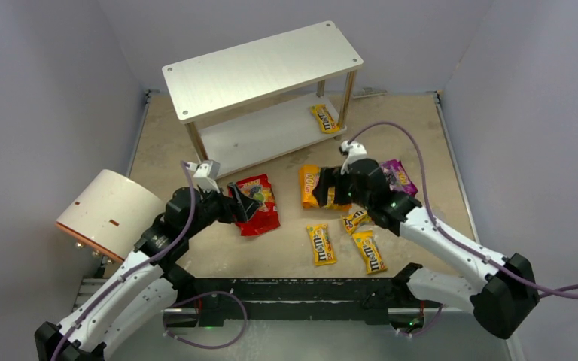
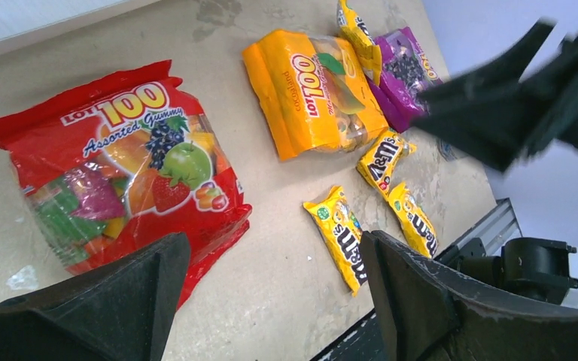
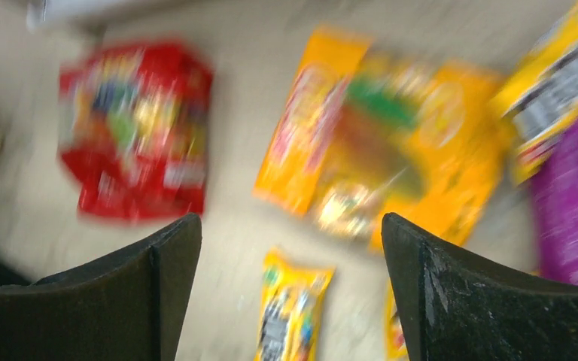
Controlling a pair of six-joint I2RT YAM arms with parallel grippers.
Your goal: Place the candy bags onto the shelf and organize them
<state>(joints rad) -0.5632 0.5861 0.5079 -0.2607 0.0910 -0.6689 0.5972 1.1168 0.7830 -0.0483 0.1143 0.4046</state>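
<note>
The left gripper [image 1: 242,209] is spread wide, with nothing in it. It hangs just over the near edge of a big shiny red plastic bag [image 2: 128,165]. The bag reads "LOT 100 Assorted Gummy" and has fruit pictures on it.

The right gripper [image 1: 323,188] is spread wide too and holds nothing. It hangs over a big orange-yellow plastic bag [image 2: 316,90], also marked "LOT 100". A shiny purple bag [image 2: 405,71] lies near that one.

Small yellow packets [image 2: 340,235] that say "m&m's" lie close together on the tan table [image 1: 286,248].

The whitish two-board shelf [image 1: 263,68] with wooden posts stands at the back. One m&m's packet lies on its lower board.
</note>
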